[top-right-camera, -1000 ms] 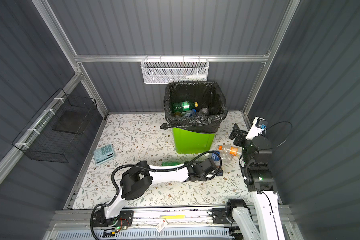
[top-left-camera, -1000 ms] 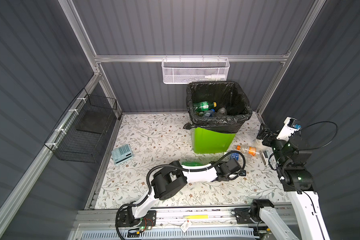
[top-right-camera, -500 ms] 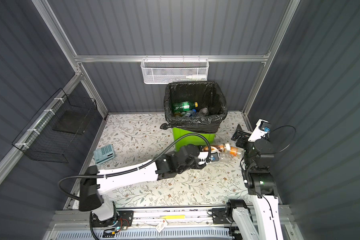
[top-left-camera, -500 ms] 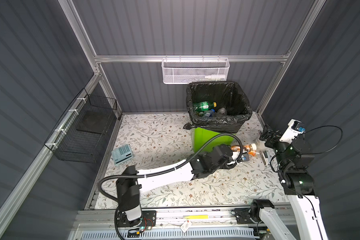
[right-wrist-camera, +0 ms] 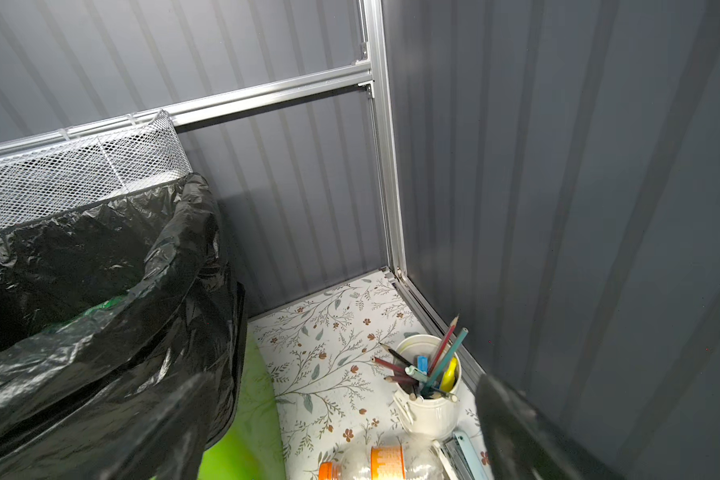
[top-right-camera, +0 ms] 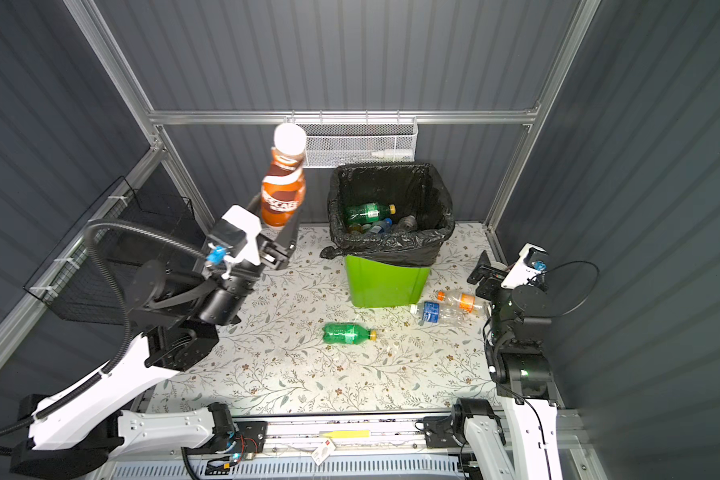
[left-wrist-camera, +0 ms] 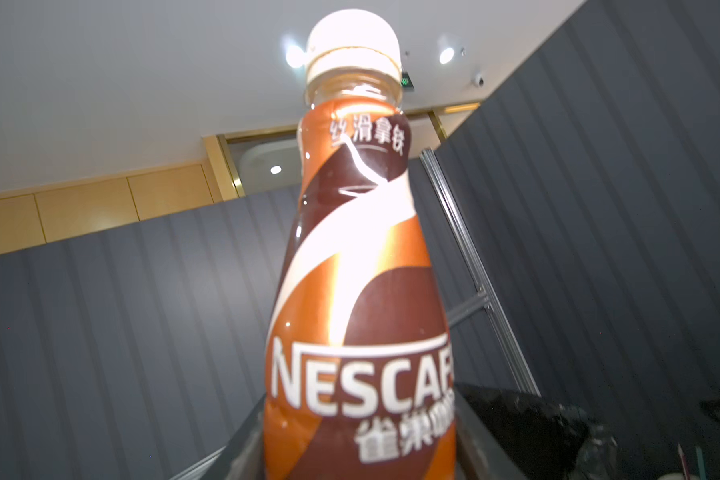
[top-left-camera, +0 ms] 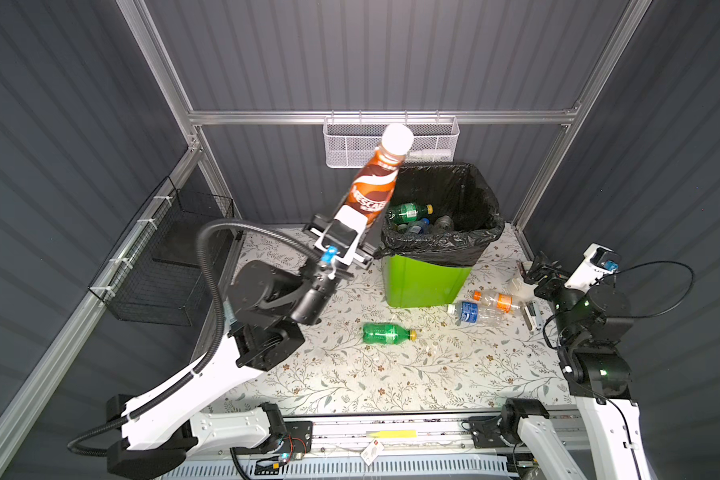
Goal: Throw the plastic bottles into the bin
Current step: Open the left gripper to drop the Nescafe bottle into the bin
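Seen from above, a booth with grey walls and a floral-patterned table. At centre frame in both top views, the left end effector is clamped on the base of a brown and orange coffee bottle, held high in the air just left of the bin. The bottle's long axis is nearly upright, leaning toward the upper right of the frame, with its white cap uppermost. The left wrist view shows its label up close: "NESCAF" in large white letters, cut off at the edge, with Chinese characters below it and "丝滑拿铁" near the neck.

The bin is bright green, lined with a black bag, and stands at the back of the table. Inside lies a green bottle, its yellow cap pointing right, among other bottles.

Three bottles lie flat on the table:
- a green bottle, yellow cap pointing right, below the bin;
- a clear, blue-labelled bottle, white cap pointing left;
- a clear, orange-labelled bottle, orange cap pointing left.

At the right edge, the right end effector has its jaws apart, holding nothing, near a white cup of pencils.
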Robot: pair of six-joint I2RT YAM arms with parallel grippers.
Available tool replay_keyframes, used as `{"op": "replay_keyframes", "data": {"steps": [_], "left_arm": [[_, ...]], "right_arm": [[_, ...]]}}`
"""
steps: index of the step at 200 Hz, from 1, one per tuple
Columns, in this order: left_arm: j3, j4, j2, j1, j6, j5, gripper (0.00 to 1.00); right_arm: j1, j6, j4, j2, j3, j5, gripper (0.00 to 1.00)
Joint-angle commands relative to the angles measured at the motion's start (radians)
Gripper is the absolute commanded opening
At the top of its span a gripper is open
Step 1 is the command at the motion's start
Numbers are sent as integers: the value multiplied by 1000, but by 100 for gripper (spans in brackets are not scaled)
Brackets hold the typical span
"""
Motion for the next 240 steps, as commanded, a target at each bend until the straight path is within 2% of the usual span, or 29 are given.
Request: {"op": "replay_keyframes", "data": {"steps": [1,12,25,32,41,55,62,70,75,84,100,111,134,160,207,223,240], "left_arm": [[9,75,76,33,-42,56,49],[62,4,147,115,-175,116,50],[194,-167,291,252,-411,296,53],[307,-287,399,294,-485,387,57],[508,-510,550,303,-498,447,64],[856,-836,780,304,-502,470,85],[988,-924,845,304,-497,460,91],[1039,-955,860,304,-490,446,99],[1009,-917,835,304,-485,435,100],[868,-771,742,304,-480,411,100],[514,-434,550,304,-476,346,100],[398,-337,476,303,-461,310,100],[365,-367,416,303,-443,223,100],[252,-312,342,304,-421,137,100],[62,-262,248,309,-411,-82,100],[29,-313,243,325,-444,-151,100],[-12,-361,233,360,-508,-203,100]], "right_arm": [[-5,24,21,-8,-8,-18,99],[-5,29,20,-8,-9,-26,99],[-5,41,21,-8,-14,-39,99],[-5,52,22,-8,-18,-46,99],[-5,66,19,-12,-25,-53,99],[-5,76,16,-30,-42,-54,99],[-5,72,15,-46,-51,-41,99],[-5,65,11,-63,-59,-19,99],[-5,59,6,-74,-64,-2,99],[-5,46,0,-92,-69,25,99],[-7,38,-6,-110,-76,34,99],[-7,44,-7,-112,-80,30,99],[-7,63,4,-97,-83,-1,99],[-7,71,19,-79,-82,-58,99],[12,80,37,-32,-113,-327,99],[85,67,48,-16,-135,-329,99],[238,4,66,4,-153,-233,99]]}}
